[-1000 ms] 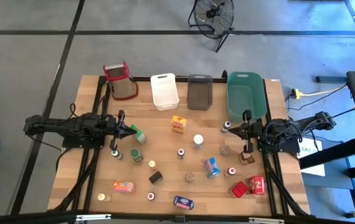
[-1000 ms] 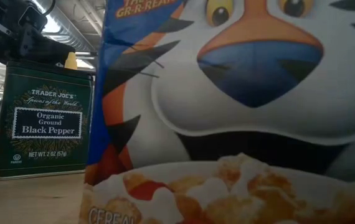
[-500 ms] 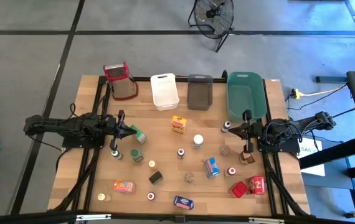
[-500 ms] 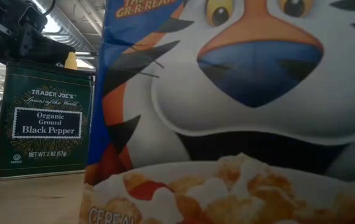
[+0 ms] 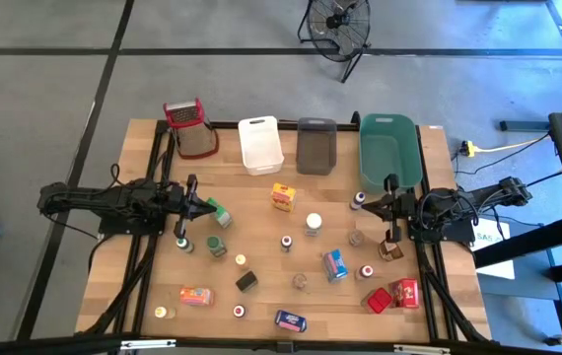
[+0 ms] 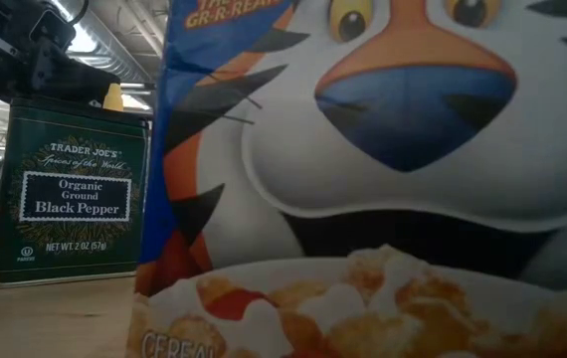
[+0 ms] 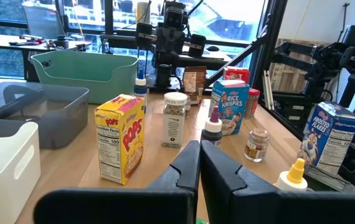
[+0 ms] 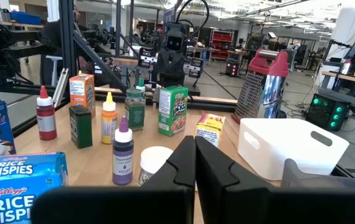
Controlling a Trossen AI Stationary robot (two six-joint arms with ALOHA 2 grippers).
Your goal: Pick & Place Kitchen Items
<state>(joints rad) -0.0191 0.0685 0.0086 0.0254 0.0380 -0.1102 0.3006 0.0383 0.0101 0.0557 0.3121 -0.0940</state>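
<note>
Left gripper [image 5: 205, 210] jaws pressed together, nothing held, right gripper [image 5: 367, 205] likewise, beside green tub [image 5: 388, 150], three tubs counted.

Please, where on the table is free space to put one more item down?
Free: the strip between the tubs' fronts and the Pops box; also the near-left corner, left of the orange box. Crowded: the right half, around the Rice Krispies box and red boxes.

Left gripper [image 7: 198, 163] fingers pressed together, well above the table [image 7: 71, 168]. Corn Pops box [image 7: 121, 137] and white-capped jar [image 7: 174, 119] ahead.
</note>
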